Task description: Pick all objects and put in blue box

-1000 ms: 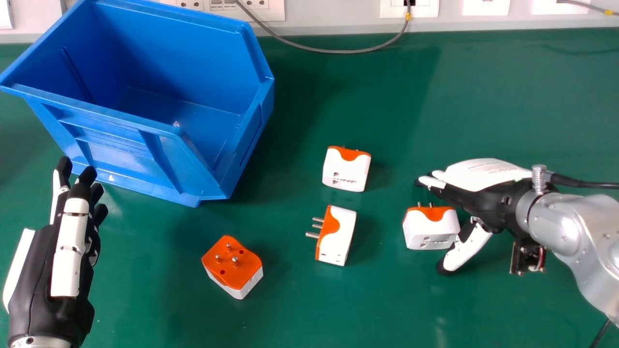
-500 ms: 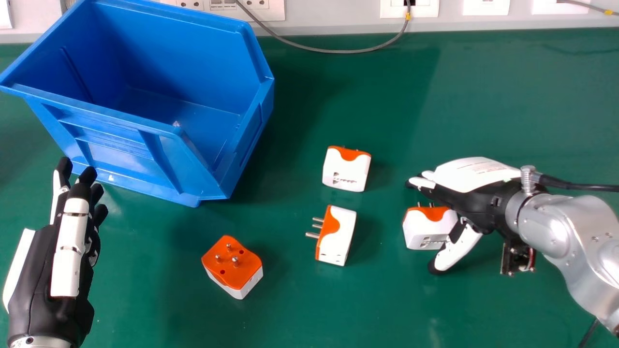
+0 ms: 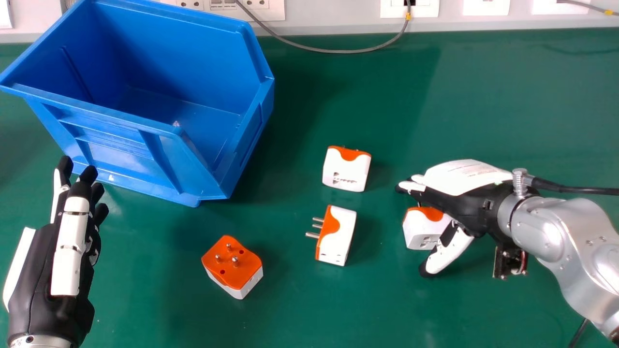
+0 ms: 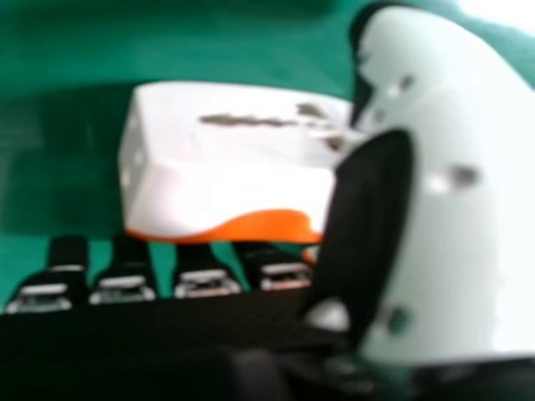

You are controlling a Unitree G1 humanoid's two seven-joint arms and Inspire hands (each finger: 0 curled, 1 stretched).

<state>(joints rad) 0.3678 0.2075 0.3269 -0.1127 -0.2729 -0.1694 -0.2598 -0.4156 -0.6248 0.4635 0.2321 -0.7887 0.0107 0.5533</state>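
The black and white jointed right hand [image 3: 476, 205], open over the rightmost boxy white-and-orange plastic adapter [image 3: 420, 231] on the flat green tabletop [image 3: 498, 96], should straddle it squarely before closing gently

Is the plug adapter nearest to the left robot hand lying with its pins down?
No, the plug adapter has its orange face upward, and its metal pins stand up from that face.

Glossy blue plastic box [image 3: 121, 140]; smooth green tabletop [image 3: 483, 96]; metal plug pins [image 3: 313, 235].
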